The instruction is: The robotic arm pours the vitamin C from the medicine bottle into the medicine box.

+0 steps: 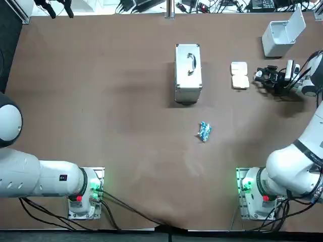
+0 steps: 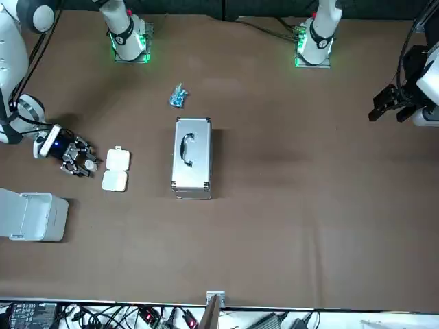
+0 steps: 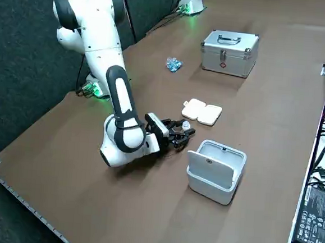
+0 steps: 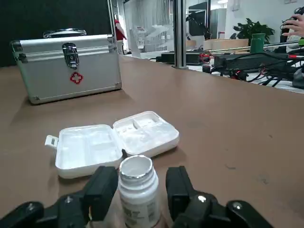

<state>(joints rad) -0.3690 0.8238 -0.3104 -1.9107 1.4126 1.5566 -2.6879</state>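
1. Straddling the medicine bottle (image 4: 137, 190), the right gripper (image 4: 141, 173) lay low over the table (image 1: 101, 101), just beside the medicine box (image 4: 114, 142). Its two fingers (image 4: 107, 183) were parted, one on either side of the bottle. A narrow gap showed at one finger, so the grip was released and nothing was clamped.
2. Medicine bottle: one, white, upright on the table between the fingers. Its mouth was uncapped and faced up. It stood just beside the medicine box, on the side turned away from the first-aid case (image 1: 188, 73). Its contents could not be seen.
3. Medicine box: one, white plastic, opened flat in two hinged halves with shallow compartments facing up. Whether anything lay in the compartments could not be told.
4. First-aid case: one, silver metal with a handle on top and a red cross on its front. It was latched and lay well apart from the medicine box, on the side opposite the bottle.
5. Blue packet (image 1: 204, 131): one, small and crumpled. It lay well apart from the medicine box, nearer the robot's bases and toward the case's side.
6. White bin (image 1: 280, 35): one, with its lid raised. It stood near the medicine box, farther from the robot's bases and past the gripper's side.
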